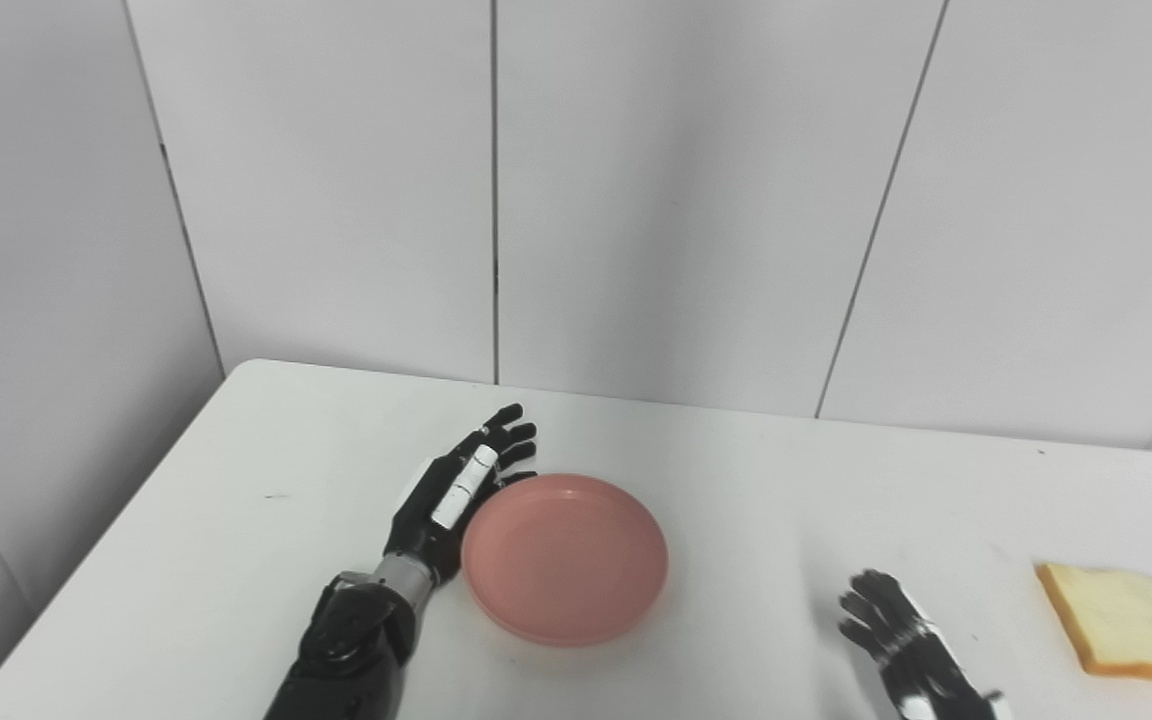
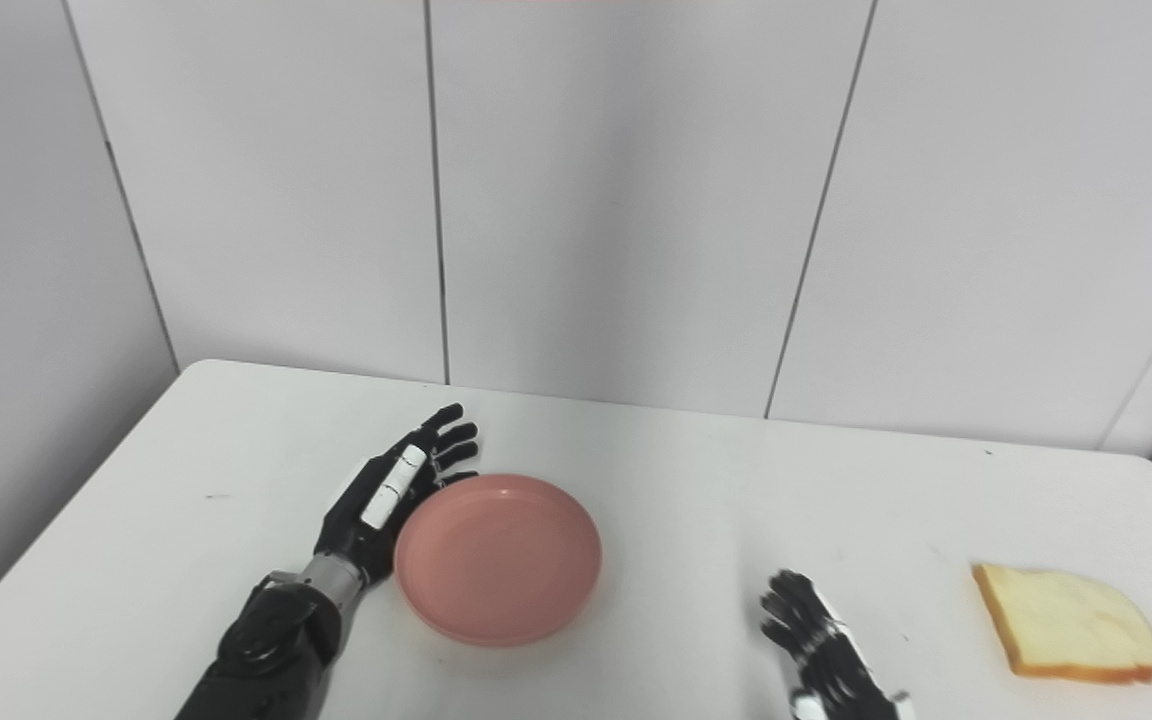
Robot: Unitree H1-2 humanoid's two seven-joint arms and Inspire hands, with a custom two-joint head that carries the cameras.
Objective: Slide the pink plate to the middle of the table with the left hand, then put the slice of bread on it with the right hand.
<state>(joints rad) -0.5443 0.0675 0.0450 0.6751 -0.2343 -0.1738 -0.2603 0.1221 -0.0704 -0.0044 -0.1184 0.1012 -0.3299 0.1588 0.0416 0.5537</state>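
A: Where's the plate (image 1: 564, 558)?

B: On the bench (image 1: 756, 500), left of its middle. The left hand (image 1: 456, 495), fingers straight and spread, holding nothing, lies against the plate's left rim.

A: How will it handle?

B: Probably light, stiff, slippery; push the rim. The bread (image 1: 1131, 620), far right of the plate, looks soft; grip its crust gently. The right hand (image 1: 906, 645), between plate and bread, is spread and empty.
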